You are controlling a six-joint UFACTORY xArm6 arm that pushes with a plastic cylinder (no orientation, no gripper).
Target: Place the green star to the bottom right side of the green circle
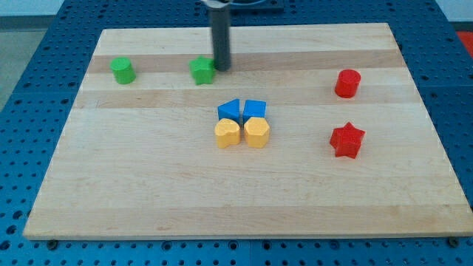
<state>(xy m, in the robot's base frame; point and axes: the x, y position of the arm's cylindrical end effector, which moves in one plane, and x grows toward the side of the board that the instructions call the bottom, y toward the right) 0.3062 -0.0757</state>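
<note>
My tip [221, 69] stands just at the right of the green star [202, 71], in the far part of the surface [148, 192]; it seems to touch it. There is no pincer here, only a rod. The green circle [123, 71] lies well apart at the left, in the same row. I judge the push must go leftward and a little nearer, slowly, so the star stops near-right of the circle without hitting it.

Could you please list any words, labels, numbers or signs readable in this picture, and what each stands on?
None: no text, number or sign shows on the wooden board, the coloured blocks, the rod above my tip, or the blue perforated table.
</note>
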